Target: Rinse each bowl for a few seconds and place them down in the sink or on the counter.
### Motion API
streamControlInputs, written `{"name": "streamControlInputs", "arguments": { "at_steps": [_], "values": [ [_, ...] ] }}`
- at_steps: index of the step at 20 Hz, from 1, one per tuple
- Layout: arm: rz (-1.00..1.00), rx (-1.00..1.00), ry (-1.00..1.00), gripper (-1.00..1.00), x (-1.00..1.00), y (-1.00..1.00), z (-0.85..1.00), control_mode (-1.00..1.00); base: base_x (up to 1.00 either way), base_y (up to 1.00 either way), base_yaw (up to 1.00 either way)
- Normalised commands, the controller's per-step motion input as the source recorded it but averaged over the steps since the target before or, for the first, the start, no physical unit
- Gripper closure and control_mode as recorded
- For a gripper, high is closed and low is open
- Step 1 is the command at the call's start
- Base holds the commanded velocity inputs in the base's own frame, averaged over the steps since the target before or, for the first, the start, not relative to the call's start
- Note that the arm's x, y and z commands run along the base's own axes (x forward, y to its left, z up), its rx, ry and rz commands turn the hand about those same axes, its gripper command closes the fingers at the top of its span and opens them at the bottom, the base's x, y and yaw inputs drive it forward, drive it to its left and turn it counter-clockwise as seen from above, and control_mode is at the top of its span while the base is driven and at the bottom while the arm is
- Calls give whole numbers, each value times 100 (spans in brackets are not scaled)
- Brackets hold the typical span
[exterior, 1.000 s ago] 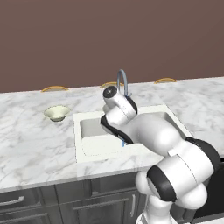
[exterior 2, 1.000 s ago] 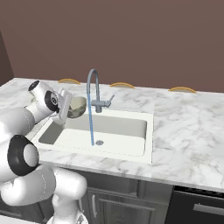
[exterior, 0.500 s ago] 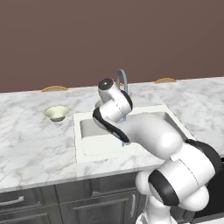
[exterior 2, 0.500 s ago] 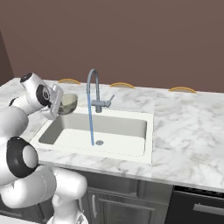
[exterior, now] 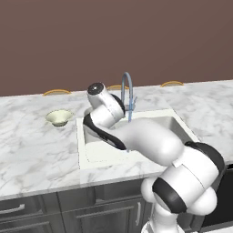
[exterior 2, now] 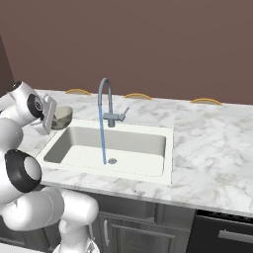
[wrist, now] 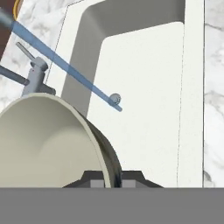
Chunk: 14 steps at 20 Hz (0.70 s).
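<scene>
Grey-beige bowl [exterior 2: 62, 116] clamped by its rim in the gripper [wrist: 112, 177], held above the sink's [exterior 2: 163, 143] left edge clear of the running water stream [exterior 2: 103, 133]; cream bowl [exterior: 59, 117] on the counter [exterior: 36, 150], seemingly unrinsed.

Plain brown wall [exterior 2: 163, 44] behind, dark grey cabinets [exterior 2: 148, 232] with silver handles below.

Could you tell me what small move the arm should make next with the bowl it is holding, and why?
Probably lower the grey bowl onto the counter beside the sink. The gripper holds it by the rim, away from the water stream, over the sink's left edge, so rinsing looks finished.
</scene>
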Motion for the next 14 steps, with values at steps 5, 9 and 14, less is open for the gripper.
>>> {"name": "streamControlInputs", "arguments": {
  "at_steps": [5,9,14],
  "values": [
    [6,0,3,100,-7,52,0,-100,0,0,0],
    [6,0,2,100,-8,53,0,-100,0,0,0],
    [4,0,1,100,-11,59,-4,-100,0,0,0]
  ]
}}
